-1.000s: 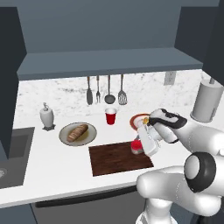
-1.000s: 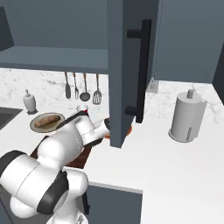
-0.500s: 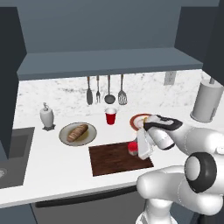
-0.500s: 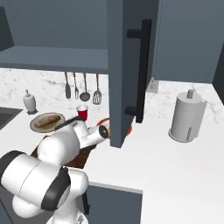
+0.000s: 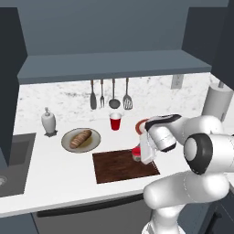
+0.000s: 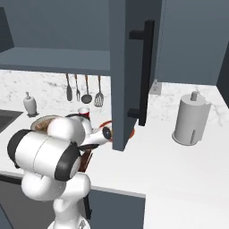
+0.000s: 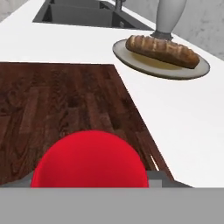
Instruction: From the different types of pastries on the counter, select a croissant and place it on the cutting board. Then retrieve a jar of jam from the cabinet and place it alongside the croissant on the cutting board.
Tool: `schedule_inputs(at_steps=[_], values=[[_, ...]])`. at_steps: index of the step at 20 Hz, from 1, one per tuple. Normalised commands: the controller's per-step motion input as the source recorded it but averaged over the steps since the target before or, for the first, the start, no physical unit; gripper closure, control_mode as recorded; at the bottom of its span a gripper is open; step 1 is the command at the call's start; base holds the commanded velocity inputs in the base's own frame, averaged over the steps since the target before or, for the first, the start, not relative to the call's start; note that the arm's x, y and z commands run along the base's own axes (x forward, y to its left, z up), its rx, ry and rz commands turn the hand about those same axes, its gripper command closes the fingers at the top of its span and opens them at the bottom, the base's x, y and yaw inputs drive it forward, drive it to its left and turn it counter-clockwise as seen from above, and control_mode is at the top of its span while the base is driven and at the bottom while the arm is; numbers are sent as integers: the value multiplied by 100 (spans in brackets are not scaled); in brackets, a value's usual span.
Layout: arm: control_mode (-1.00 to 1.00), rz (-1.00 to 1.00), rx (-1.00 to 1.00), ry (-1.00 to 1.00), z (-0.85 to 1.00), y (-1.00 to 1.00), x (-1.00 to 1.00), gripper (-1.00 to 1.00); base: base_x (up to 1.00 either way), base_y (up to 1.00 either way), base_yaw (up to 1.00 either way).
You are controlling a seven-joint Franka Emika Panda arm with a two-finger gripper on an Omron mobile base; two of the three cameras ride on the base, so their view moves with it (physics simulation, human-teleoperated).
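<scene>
The red jar of jam (image 5: 135,152) sits low at the right edge of the dark wooden cutting board (image 5: 119,167), and my gripper (image 5: 139,155) is shut on it. In the hand view the jar (image 7: 89,162) bulges up at the bottom, with the cutting board (image 7: 57,100) stretching out beyond it and nothing else lying on the board there. A brown loaf (image 5: 81,137) lies on its round plate (image 5: 68,142). My arm covers most of a red-rimmed plate (image 5: 140,124), and the croissant is hidden.
A red cup (image 5: 115,122) stands behind the board, under hanging utensils (image 5: 109,94). A soap bottle (image 5: 48,121) and sink (image 5: 11,160) are at the left. The open cabinet door (image 6: 129,76) hangs in front of my hand, and a paper towel roll (image 6: 190,118) stands to the right.
My hand has come down and slightly left with the jar, bringing it to the board's right edge.
</scene>
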Motion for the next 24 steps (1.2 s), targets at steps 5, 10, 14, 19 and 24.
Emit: schedule_inputs(at_steps=[5,10,14,19,24], values=[[-100,5,0,-4,-52,-2,-13,-100,0,0,0],[-100,5,9,-3,3,0,-54,-100,0,0,0],[-100,3,15,-2,12,0,-58,-100,0,0,0],[-100,3,11,0,0,0,-8,-100,0,0,0],[-100,3,7,0,-12,1,63,-100,0,0,0]])
